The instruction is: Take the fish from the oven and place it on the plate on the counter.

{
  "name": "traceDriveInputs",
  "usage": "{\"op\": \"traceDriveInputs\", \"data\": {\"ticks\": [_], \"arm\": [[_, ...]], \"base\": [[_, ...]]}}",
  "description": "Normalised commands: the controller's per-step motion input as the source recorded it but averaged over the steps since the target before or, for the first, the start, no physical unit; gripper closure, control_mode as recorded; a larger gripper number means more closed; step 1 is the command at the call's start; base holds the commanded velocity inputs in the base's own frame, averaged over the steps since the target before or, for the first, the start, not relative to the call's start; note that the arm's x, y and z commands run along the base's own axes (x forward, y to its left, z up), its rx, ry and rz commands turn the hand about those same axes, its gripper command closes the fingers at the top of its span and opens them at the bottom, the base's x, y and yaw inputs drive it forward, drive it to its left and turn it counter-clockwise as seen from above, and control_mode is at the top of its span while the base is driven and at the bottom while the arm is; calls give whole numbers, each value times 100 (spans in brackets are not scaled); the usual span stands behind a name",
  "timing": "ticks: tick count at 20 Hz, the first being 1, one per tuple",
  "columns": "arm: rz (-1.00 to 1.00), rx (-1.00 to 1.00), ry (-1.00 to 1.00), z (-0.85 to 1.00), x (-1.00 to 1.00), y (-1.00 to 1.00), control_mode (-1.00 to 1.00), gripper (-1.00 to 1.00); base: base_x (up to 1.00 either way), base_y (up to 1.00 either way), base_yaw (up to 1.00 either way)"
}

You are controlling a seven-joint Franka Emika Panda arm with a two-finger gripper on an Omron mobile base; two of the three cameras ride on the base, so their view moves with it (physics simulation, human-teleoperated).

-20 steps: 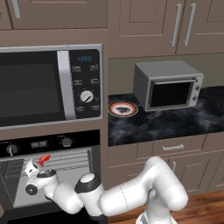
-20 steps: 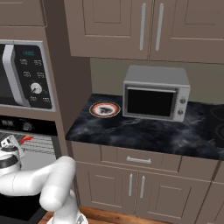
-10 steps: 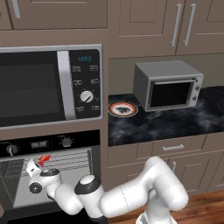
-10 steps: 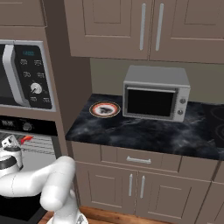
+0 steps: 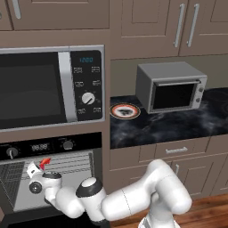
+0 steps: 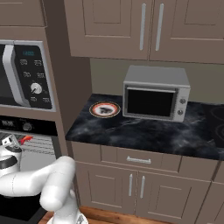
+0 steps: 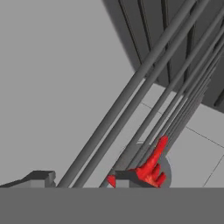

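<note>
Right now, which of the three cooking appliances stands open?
The built-in black oven below the silver-and-black microwave: its wire racks are exposed. The microwave and small grey toaster oven are closed.

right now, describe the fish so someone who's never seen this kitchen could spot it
Look below the big microwave at the open oven with wire racks. On a rack, beside the gripper, lies the fish: tiny and bright red, the only coloured thing among grey bars.

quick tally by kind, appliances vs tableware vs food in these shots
appliances: 3, the oven, the microwave and the toaster oven
tableware: 1, the plate on the counter
food: 1, the fish
total: 5
</note>
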Motion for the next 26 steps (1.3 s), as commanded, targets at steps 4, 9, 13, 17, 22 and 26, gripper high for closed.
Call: {"op": "traceDriveInputs", "data": {"ticks": [4, 9, 13, 17, 22, 26], "arm": [[0, 2, 0, -39, 0, 0, -100, 100], [0, 3, 0, -40, -9, 0, -100, 100], [0, 1, 0, -41, -30, 0, -100, 100], [0, 0, 0, -37, -44, 0, -100, 100], [0, 1, 0, -39, -60, 0, -100, 100], [0, 0, 0, -47, -69, 0, -100, 100]], "base": [[0, 0, 0], [0, 0, 0], [0, 0, 0], [0, 0, 0], [0, 0, 0], [0, 0, 0]]}}
